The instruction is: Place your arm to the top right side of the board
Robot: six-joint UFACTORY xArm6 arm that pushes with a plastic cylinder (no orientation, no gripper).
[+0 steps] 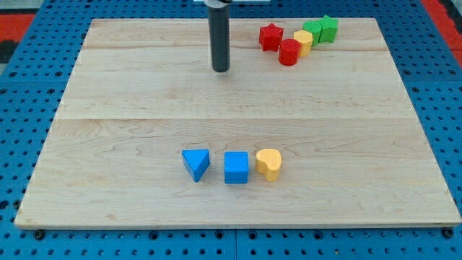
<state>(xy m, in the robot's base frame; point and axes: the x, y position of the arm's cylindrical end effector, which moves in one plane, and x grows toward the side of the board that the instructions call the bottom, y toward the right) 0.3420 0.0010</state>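
My tip [220, 69] rests on the wooden board [130, 108] near the view's top, a little left of centre. To its right, at the board's top right, sits a cluster: a red star [271, 36], a red cylinder [289, 52], a yellow block [303, 41], a green cube [312, 30] and a green star [328, 28]. The tip is about a block's width or more left of the red star and touches nothing. Near the view's bottom centre stand a blue triangle [195, 164], a blue cube [236, 167] and a yellow heart [268, 164] in a row.
The board lies on a blue perforated table [22, 108]. A red patch [14, 22] shows at the view's top left corner and another at the top right [440, 14].
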